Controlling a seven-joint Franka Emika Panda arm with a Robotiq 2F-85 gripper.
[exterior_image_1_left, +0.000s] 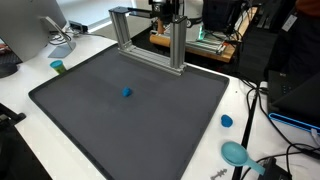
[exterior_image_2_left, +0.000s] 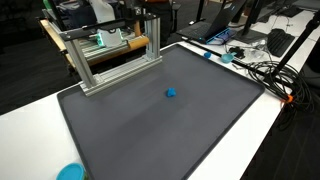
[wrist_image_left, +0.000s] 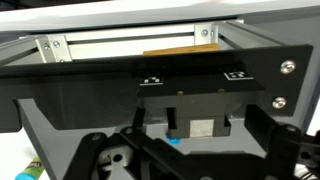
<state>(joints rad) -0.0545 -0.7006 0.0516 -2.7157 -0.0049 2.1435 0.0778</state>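
The arm (exterior_image_1_left: 166, 8) hangs at the far edge of the desk (exterior_image_1_left: 18, 98), just above one top corner of the frame (exterior_image_1_left: 150, 38). It is dark and small in both exterior views, so the jaws cannot be made out there. In the wrist view, dark links of the jaws fill the lower edge. Their tips lie in the picture, and they stand wide apart. A black block with a pale square shows between them.

The frame is of silver bars. It stands upright at the back edge of the mat (exterior_image_1_left: 100, 135), with two posts and a crossbar. In the wrist view it runs across the top, with a black panel (wrist_image_left: 150, 75) just below it. A wooden board (exterior_image_1_left: 195, 45) lies behind the frame.

The mat is dark grey and covers most of the white desk. A small blue block (exterior_image_1_left: 126, 92) sits alone near the mat's middle, well apart from the frame and from the arm. A speck of blue shows low in the wrist view, but I cannot tell what it is.

Off the mat, a teal cup (exterior_image_1_left: 58, 67) stands on the desk beside one corner. A blue cap (exterior_image_1_left: 227, 121) and a teal scoop (exterior_image_1_left: 237, 152) lie near the opposite side. Black cables (exterior_image_1_left: 262, 100) trail across the desk there. A monitor (exterior_image_1_left: 30, 25) stands behind the cup.
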